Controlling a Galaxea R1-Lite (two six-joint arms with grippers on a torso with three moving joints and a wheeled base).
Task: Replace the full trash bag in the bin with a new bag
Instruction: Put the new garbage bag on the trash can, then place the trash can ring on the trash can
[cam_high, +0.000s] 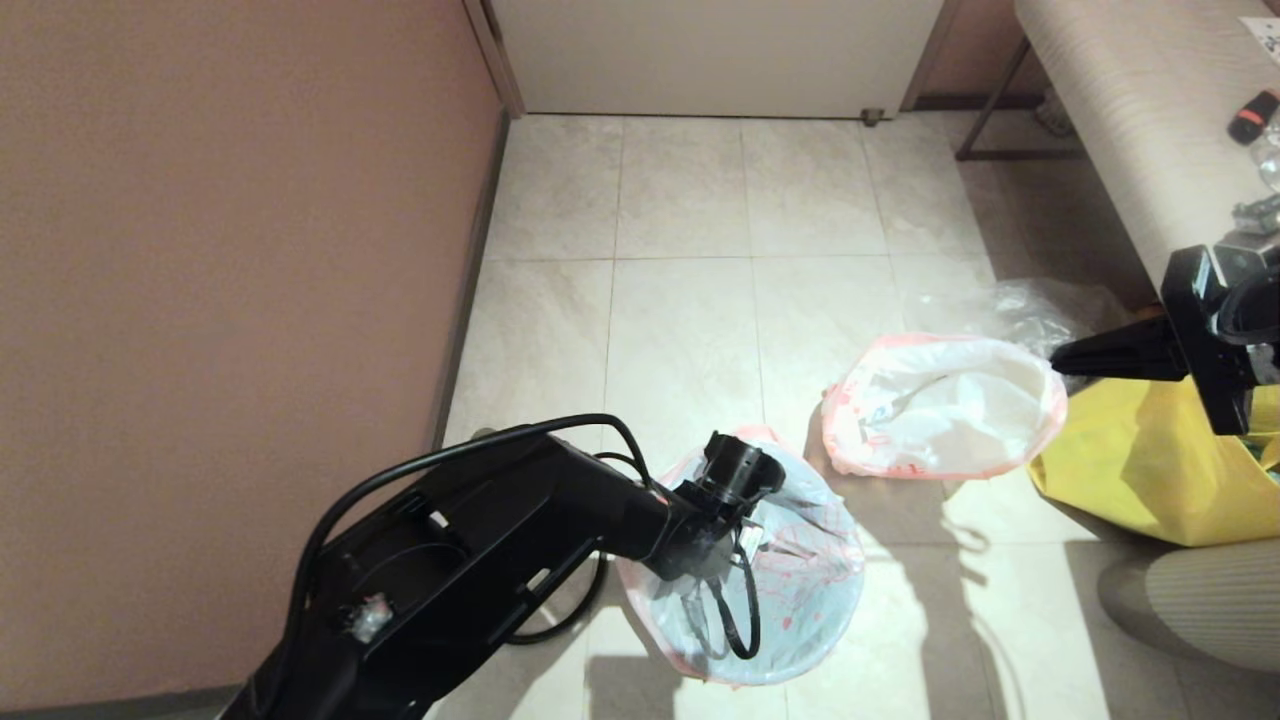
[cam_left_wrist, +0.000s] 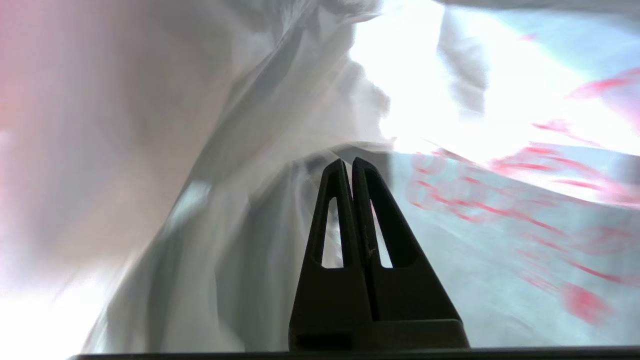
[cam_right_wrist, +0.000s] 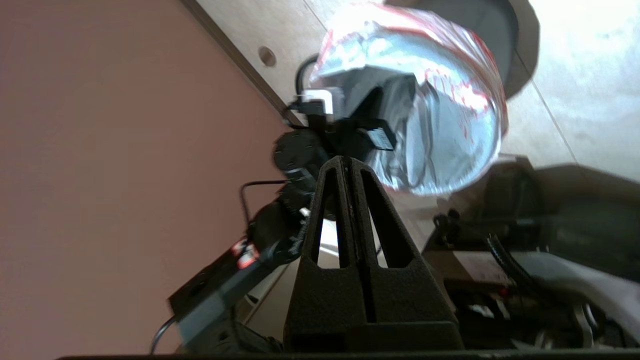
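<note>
Reaching down inside the new bag (cam_high: 800, 590) lining the bin: left end effector (cam_left_wrist: 350, 167), fingers pressed together on nothing. Hovering beside the full trash bag (cam_high: 940, 410) on the floor (cam_high: 680, 330): right end effector (cam_right_wrist: 345, 165), likewise closed, empty.

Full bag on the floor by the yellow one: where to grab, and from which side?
Likely the pink rim band at its right edge. The full trash bag lies slumped and its thin film gathers there. Come from the right, where the right gripper hangs shut.

new bag (cam_high: 800, 590): white, pink rim, red print | big bag (cam_high: 1150, 470): yellow
</note>
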